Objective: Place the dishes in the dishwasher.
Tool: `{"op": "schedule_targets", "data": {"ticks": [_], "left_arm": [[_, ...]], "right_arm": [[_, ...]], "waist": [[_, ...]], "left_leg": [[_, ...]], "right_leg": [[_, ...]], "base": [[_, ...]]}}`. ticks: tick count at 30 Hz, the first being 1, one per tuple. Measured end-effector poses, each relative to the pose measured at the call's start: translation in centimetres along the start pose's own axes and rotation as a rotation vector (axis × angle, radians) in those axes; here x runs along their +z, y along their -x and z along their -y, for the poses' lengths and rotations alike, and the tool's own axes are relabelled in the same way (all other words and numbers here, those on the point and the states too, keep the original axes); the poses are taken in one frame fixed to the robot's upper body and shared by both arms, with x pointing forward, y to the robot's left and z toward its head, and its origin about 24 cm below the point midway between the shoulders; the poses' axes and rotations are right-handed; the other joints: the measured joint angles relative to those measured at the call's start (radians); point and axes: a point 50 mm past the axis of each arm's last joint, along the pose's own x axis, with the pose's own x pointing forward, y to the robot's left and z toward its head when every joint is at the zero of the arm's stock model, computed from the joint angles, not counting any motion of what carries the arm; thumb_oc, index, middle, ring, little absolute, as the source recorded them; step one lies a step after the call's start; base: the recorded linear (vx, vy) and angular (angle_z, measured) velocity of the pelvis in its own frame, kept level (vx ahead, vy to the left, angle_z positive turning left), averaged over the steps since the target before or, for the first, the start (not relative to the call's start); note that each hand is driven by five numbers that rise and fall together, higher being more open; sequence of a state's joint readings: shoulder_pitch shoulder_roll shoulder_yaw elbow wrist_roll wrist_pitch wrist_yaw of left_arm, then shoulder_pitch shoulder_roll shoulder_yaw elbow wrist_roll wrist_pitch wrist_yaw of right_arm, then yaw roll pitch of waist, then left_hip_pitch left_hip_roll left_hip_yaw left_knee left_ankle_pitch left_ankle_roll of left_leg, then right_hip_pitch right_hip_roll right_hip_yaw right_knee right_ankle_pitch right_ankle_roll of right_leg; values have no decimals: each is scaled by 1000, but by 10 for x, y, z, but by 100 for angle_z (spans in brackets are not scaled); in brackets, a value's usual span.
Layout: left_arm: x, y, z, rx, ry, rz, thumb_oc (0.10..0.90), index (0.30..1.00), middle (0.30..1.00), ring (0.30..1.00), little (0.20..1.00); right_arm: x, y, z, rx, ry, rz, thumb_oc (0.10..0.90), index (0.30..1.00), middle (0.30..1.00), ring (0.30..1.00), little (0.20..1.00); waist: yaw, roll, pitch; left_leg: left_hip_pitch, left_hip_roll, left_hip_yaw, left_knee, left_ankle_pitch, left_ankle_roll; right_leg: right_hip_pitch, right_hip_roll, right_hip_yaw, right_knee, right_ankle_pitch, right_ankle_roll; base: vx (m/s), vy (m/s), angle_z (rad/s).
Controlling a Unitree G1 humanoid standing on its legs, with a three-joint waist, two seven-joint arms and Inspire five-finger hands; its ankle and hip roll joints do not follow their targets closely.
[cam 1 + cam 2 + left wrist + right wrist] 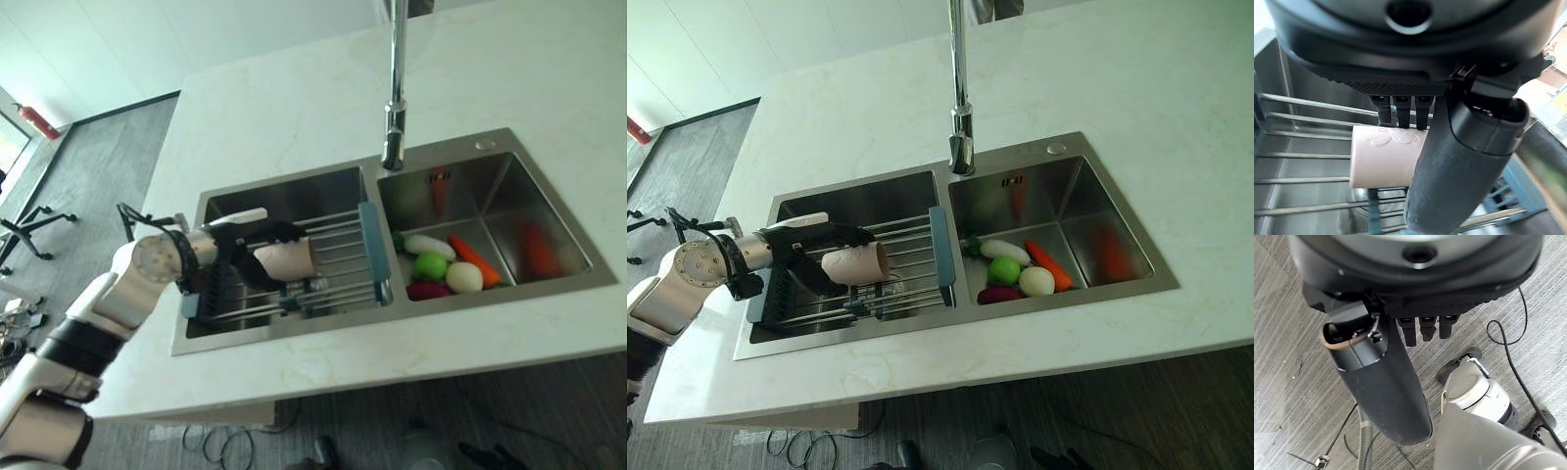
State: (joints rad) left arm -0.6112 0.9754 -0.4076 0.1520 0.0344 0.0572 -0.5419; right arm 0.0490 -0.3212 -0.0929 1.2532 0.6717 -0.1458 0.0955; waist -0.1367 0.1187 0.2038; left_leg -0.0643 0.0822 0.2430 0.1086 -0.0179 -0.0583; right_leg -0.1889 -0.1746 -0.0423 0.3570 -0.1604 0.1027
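Observation:
A pale pink cup [286, 261] lies on its side on the wire drying rack [343, 257] that spans the left sink basin [294, 191]. My left hand [257, 235] reaches in from the left and is open around the cup, with its fingers over the top and its thumb [1464, 161] across the near side. In the left wrist view the cup [1383, 156] shows past the fingers with the rack's bars behind it. My right hand [1381, 382] hangs over the grey floor, open and holding nothing.
The right basin [509, 196] holds a white radish [429, 245], a carrot [473, 258], a green apple [429, 265] and other vegetables. A tall faucet [394, 98] stands behind the divider. The white counter [294, 117] surrounds the sink.

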Motion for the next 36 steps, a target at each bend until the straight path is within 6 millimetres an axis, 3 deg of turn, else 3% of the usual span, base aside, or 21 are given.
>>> {"op": "schedule_targets", "data": {"ticks": [14, 23, 31, 32, 36], "left_arm": [[-13, 1, 5, 80, -108, -72, 800, 900, 900, 900, 900], [-9, 4, -4, 188, -91, -26, 800, 900, 900, 900, 900], [0, 6, -11, 246, -95, 8, 800, 900, 900, 900, 900], [0, 6, -12, 250, -92, 9, 400, 300, 300, 300, 300], [5, 7, -20, 273, -101, 20, 400, 300, 300, 300, 300]], "right_arm": [[8, -2, -5, 15, -2, 30, 800, 900, 900, 900, 900], [28, -4, -20, 84, -2, 107, 800, 900, 900, 900, 900], [37, -5, -17, 72, -13, 132, 800, 900, 900, 900, 900], [37, -5, -17, 71, -13, 134, 800, 900, 900, 900, 900], [42, -5, -15, 71, -8, 145, 800, 900, 900, 900, 900]], "waist": [[-1, -21, 58], [-2, -9, 128], [-3, 7, 163], [-1, 8, 163], [0, 7, 170]], "left_leg": [[-8, 1, 7, 3, 0, 0], [-41, -5, 28, 9, -3, 4], [-59, -24, 35, 9, -3, 8], [-62, -26, 40, 9, -3, 8], [-75, -31, 44, 11, -1, 11]], "right_leg": [[-18, 1, 7, 8, 0, 1], [-72, -2, 30, 21, 5, 4], [-106, -14, 48, 33, 7, 13], [-112, -15, 52, 35, 7, 13], [-128, -19, 59, 39, 11, 17]], "base": [[-1, 0, -1], [-10, 38, -7], [-7, 41, -3], [-25, 12, -11], [-11, 2, -3]]}}
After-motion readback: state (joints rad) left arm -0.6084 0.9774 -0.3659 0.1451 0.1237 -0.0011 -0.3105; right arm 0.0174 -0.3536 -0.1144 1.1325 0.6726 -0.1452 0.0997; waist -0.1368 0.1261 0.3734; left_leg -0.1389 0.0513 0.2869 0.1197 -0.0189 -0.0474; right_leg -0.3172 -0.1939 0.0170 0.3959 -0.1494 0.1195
